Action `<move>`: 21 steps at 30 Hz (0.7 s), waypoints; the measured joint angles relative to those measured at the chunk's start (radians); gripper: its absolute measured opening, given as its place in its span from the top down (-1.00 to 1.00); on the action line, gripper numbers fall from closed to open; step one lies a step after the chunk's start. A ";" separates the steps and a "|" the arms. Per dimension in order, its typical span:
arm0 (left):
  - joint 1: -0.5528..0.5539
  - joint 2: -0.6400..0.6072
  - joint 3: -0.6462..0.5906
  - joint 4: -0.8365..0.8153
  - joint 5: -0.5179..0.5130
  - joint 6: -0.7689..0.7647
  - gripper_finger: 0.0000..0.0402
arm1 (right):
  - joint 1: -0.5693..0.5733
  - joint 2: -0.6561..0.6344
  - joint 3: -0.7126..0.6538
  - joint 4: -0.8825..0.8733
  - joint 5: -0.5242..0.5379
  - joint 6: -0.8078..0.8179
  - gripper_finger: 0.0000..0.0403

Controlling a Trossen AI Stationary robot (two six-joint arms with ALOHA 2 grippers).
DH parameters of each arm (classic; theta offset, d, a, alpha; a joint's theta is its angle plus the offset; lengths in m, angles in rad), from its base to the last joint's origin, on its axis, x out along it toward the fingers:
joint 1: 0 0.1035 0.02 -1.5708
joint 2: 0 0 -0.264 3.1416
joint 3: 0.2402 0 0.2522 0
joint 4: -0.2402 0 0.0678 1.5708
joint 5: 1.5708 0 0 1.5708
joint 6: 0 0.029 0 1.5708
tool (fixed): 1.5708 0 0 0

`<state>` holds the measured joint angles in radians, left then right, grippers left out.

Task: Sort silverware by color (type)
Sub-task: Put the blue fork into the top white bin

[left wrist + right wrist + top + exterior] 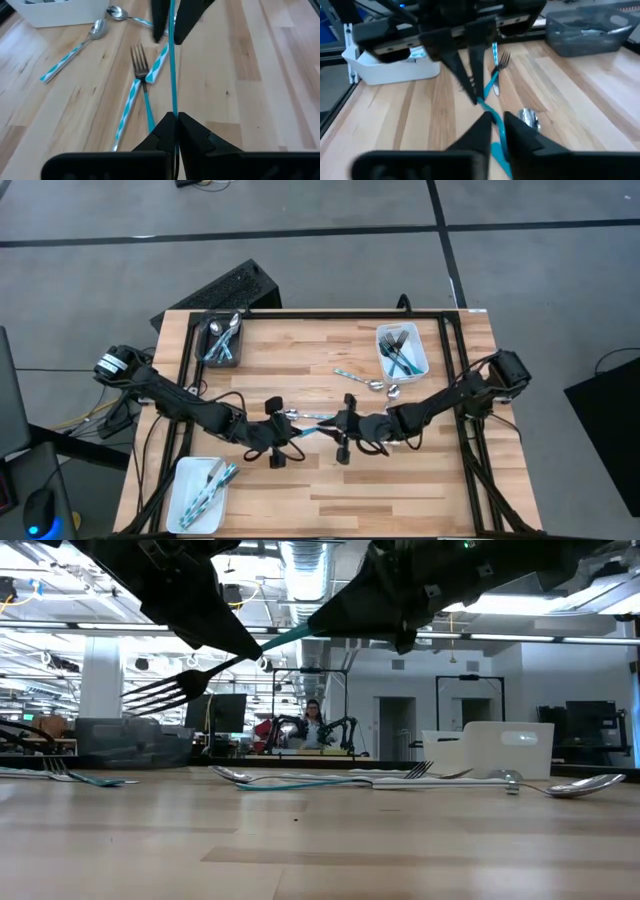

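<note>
Both arms are meeting over the middle of the wooden table (400,490), holding one teal-handled fork (215,668) in the air between them. The left gripper (283,427) is clamping the fork's slim handle between its closed fingers (165,131); in the low view the tines are pointing down and away past this gripper. The right gripper (347,423) is facing it from the opposite side, with the other end of the same handle lying between its fingers (520,132); whether these fingers are pressing on the handle or standing slightly apart cannot be told.

Loose silverware is lying on the boards below and beside the grippers: a second fork (140,62) resting across a teal handle, and two spoons (380,387) near the white tray (418,355), which is holding forks. A second white tray (185,490) at the near left corner is holding several teal-handled pieces. A dark grey bin (207,350) at the far left corner is holding spoons.
</note>
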<state>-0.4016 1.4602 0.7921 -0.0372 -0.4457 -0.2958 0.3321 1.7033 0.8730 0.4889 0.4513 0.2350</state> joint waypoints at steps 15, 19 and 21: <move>-0.007 -0.008 -0.003 -0.073 -0.145 -0.066 0.75 | 0.101 -0.188 0.000 -0.445 0.801 0.058 0.88; -0.001 -0.010 -0.001 -0.108 -0.201 -0.090 0.62 | 0.164 -0.264 -0.001 -0.784 1.048 0.250 0.88; -0.004 -0.010 -0.001 -0.114 -0.201 -0.109 0.58 | 0.151 -0.289 -0.001 -0.933 1.054 0.394 0.88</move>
<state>-0.4061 1.4498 0.7910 -0.1517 -0.6472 -0.4053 0.4830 1.4145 0.8724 -0.4442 1.5054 0.6286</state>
